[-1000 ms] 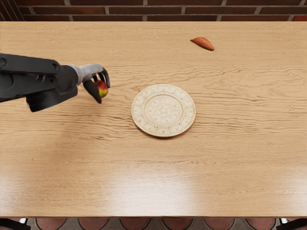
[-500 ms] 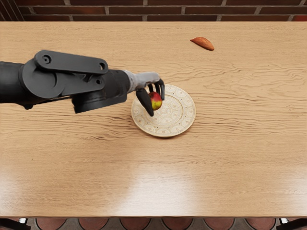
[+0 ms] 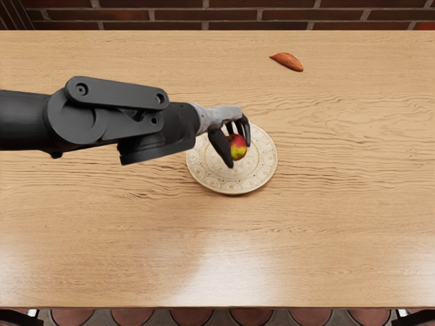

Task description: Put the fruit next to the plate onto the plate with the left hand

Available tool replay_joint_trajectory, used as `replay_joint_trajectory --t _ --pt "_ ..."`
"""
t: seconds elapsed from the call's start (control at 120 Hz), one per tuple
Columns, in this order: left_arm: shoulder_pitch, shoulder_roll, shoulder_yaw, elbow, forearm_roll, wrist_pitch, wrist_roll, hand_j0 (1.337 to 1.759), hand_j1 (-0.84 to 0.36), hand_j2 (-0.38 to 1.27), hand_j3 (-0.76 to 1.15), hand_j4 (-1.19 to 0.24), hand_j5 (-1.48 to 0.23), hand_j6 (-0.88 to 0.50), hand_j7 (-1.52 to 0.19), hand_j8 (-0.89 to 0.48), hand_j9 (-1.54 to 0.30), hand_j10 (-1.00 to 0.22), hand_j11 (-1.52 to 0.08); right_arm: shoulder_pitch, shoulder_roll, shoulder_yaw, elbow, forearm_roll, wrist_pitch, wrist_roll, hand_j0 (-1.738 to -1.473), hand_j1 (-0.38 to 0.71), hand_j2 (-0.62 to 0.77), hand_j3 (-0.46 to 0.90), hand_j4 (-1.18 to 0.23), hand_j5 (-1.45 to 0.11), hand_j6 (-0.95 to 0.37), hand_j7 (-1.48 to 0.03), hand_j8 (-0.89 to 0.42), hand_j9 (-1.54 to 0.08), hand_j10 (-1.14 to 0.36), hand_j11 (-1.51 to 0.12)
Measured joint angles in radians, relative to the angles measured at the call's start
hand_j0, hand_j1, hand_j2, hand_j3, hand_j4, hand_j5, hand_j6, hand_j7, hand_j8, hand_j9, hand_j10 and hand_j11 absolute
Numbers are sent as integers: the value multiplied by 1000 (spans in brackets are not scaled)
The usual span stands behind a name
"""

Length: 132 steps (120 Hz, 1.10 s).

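Gripping small red-yellow round fruit point(image 3: 238, 147) tight in curled dark left hand point(image 3: 228, 133), above middle of cream patterned round plate point(image 3: 262, 168), frame centre. Carry apparently done; release, retreat left. Fruit-plate contact: cannot tell.

No text, label, brand, number or sign is showing in readable form. The plate point(image 3: 262, 170) is carrying only an ornamental relief pattern, with no letters or figures in it.
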Motion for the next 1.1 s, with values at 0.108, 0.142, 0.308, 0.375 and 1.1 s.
replay_joint_trajectory --t 0.108,0.142,0.308,0.375,1.1 --pt "0 -1 0 11 4 3 0 1657 -257 197 0 -603 -885 -314 -875 -347 -855 -766 -813 0 0 0 0 0 0 0 -1658 -318 -5 0 -26 -34 -26 -34 -26 -34 -26 -34" --pt "0 -1 0 13 4 3 0 1657 -235 179 0 -569 -828 -315 -819 -341 -801 -743 -765 0 0 0 0 0 0 0 -1658 -318 -5 0 -26 -34 -26 -34 -26 -34 -26 -34" --pt "7 -9 0 31 7 4 -1 1658 -105 112 0 -414 -579 -300 -573 -303 -566 -496 -550 0 0 0 0 0 0 0 -1658 -318 -5 0 -26 -34 -26 -34 -26 -34 -26 -34" --pt "7 -9 0 35 9 5 -1 1658 -66 96 0 -372 -512 -289 -509 -291 -503 -431 -492 0 0 0 0 0 0 0 -1658 -318 -5 0 -26 -34 -26 -34 -26 -34 -26 -34" --pt "314 570 -409 22 -357 -626 -1 1658 41 53 0 -258 -336 -255 -336 -256 -335 -259 -335 0 0 0 0 0 1 0 -1658 -318 -5 0 -26 -34 -26 -34 -26 -34 -26 -34"
